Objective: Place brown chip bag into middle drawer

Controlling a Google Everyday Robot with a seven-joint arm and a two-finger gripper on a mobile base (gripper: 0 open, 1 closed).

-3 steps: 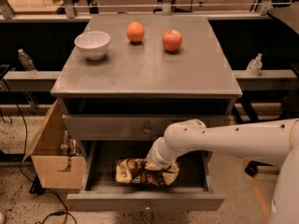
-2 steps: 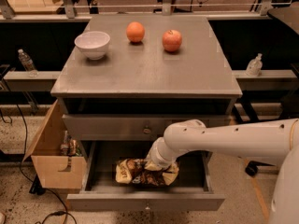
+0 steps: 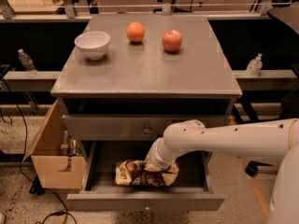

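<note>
The brown chip bag (image 3: 135, 173), crinkled, dark brown with tan-yellow ends, lies flat inside the pulled-out drawer (image 3: 145, 202) of the grey cabinet. My white arm reaches in from the right, and my gripper (image 3: 152, 166) is down on the bag's right half, its end hidden by the wrist. The drawer above it (image 3: 140, 127) is closed, with a small round knob.
On the cabinet top (image 3: 145, 69) stand a white bowl (image 3: 92, 44), an orange (image 3: 135, 32) and a red apple (image 3: 172, 40). An open cardboard box (image 3: 53, 158) with small items stands left of the drawer. Plastic bottles stand on ledges at the left (image 3: 26, 62) and right (image 3: 253, 65).
</note>
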